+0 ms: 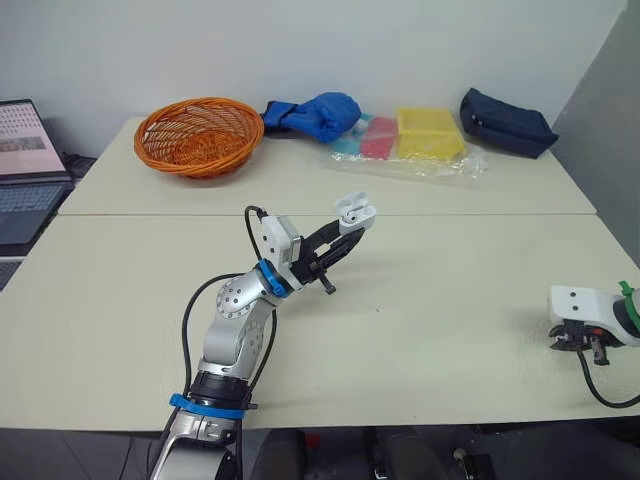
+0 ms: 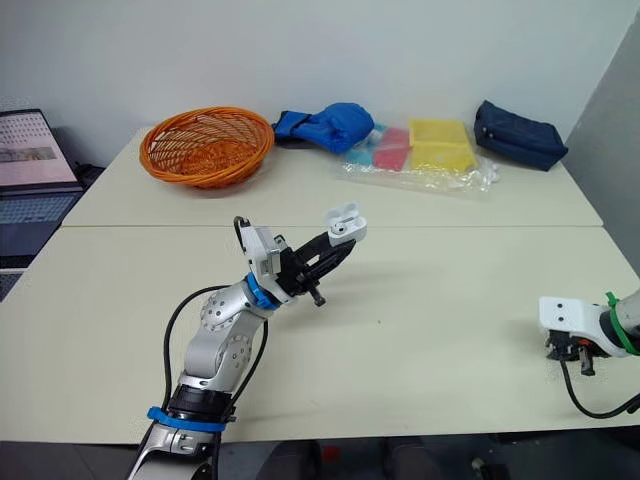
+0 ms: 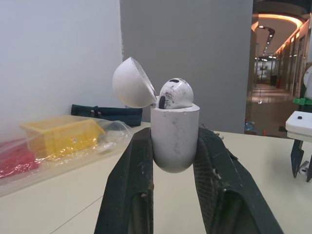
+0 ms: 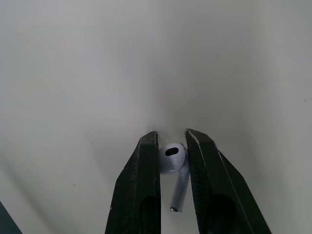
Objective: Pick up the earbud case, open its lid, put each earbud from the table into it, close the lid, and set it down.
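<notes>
L claw [image 1: 345,238] gripping case [image 3: 174,139], lid [image 3: 132,83] open, 1st bud [image 3: 175,93] in. R claw [image 4: 171,135] pinching 2nd bud [image 4: 173,158] at table [image 4: 73,73]. Next prob needing: lifting it over, seating stem-down in free slot.

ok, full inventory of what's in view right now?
woven wicker basket: 1, orange, far table, left
bunched fabric bag: 1, blue, far table, right of the basket
clear plastic bag: 1, holding yellow, pink and cyan items, far table, centre-right
zipped soft pouch: 1, navy, far right corner
open laptop: 1, dark, left of the tables
rounded plastic earbud case: 1, white, lid open, held above the near table
seated earbud: 1, white, in the case
loose earbud: 1, white, near table's right edge
left jaws: black, shut on the case
right jaws: black, shut on the loose earbud
</notes>
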Tool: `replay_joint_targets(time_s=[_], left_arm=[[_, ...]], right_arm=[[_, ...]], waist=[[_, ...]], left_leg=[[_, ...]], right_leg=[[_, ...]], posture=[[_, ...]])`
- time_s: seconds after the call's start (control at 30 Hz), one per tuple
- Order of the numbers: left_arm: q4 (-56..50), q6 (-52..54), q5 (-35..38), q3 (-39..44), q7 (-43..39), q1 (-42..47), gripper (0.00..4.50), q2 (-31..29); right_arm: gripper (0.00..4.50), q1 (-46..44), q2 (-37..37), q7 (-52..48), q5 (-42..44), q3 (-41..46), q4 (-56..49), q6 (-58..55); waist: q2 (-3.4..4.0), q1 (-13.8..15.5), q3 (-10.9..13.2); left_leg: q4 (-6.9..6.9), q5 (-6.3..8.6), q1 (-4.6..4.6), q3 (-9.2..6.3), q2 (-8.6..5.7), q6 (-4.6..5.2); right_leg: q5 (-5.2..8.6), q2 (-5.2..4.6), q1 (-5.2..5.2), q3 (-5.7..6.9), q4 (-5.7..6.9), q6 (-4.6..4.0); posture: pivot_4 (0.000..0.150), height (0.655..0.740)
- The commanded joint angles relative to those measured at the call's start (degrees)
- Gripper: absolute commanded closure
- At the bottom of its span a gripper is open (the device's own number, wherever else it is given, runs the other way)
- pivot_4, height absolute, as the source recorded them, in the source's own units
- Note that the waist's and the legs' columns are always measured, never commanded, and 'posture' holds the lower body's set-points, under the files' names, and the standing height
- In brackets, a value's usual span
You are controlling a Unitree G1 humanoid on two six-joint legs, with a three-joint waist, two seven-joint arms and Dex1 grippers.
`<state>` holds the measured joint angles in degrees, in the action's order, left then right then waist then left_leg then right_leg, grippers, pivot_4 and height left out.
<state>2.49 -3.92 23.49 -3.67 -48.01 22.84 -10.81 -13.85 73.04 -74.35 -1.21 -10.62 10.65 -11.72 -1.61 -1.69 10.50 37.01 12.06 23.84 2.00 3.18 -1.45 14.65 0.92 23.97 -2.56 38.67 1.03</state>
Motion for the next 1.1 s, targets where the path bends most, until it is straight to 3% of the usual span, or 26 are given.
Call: replay_joint_targets(time_s=[0.03, 0.07, 0.23, 0.33, 0.8, 1.1], left_arm=[[-2.4, -0.4, 0.2, 0.0, 0.2, 1.3, 3.76, 0.3], [-2.2, -0.5, 0.2, 0.0, 0.2, 1.4, 3.76, 0.3], [-2.8, 0.2, 0.6, -0.1, 0.1, 1.0, 3.76, 0.2], [-3.2, 0.3, 0.5, -0.4, 0.5, 0.5, 3.76, 0.4], [-4.0, 0.5, 0.5, -0.5, 1.2, -0.4, 3.76, 0.6], [-3.9, 0.6, 0.6, -0.6, 0.9, -0.3, 3.76, 0.5]], right_arm=[[4.08, -0.3, -2.9, 2.6, 0.2, 1.8, 1.3, -3.5], [4.08, -0.5, -3.9, 3.2, 0.8, 2.6, 1.4, -4.8], [2.55, 1.4, -2.7, 2.2, -0.1, 4.3, 2.5, -3.7], [2.55, 2.8, -1.8, 1.8, -0.3, 5.2, 2.3, -3.3], [2.55, 8.1, -0.4, 1.2, 1.7, 9.4, -0.1, -10.6], [2.55, 5.6, -3.0, 2.6, 3.0, 9.8, -0.4, -13.5]], waist=[[-0.17, -0.1, -0.1], [-0.33, -0.2, -0.1], [-0.45, -0.1, -0.2], [-0.45, 0.0, -0.2], [-0.43, 0.2, -0.2], [-0.44, -0.1, -0.2]], left_leg=[[0.02, 0.0, -0.01, 0.0, 0.0, 0.0], [0.03, 0.0, -0.04, 0.01, -0.01, 0.0], [0.02, 0.0, -0.47, 0.01, -0.04, 0.0], [-0.03, 0.0, -0.5, -0.02, -0.04, 0.0], [-0.06, 0.0, -0.45, -0.06, -0.12, 0.0], [-0.03, 0.0, -0.45, -0.07, -0.14, 0.0]], right_leg=[[-0.02, 0.0, -0.02, -0.01, -0.02, 0.03], [-0.03, 0.0, -0.04, -0.02, -0.02, 0.04], [-0.01, -0.05, -0.44, -0.07, -0.02, -0.02], [0.18, -0.05, -0.49, -0.03, -0.03, -0.32], [0.03, -0.13, -0.52, 0.0, -0.11, 0.02], [0.01, -0.13, -0.54, -0.02, -0.11, 0.05]], posture=[[0.15, 0.74], [0.15, 0.74], [0.15, 0.74], [0.15, 0.74], [0.15, 0.74], [0.15, 0.74]])
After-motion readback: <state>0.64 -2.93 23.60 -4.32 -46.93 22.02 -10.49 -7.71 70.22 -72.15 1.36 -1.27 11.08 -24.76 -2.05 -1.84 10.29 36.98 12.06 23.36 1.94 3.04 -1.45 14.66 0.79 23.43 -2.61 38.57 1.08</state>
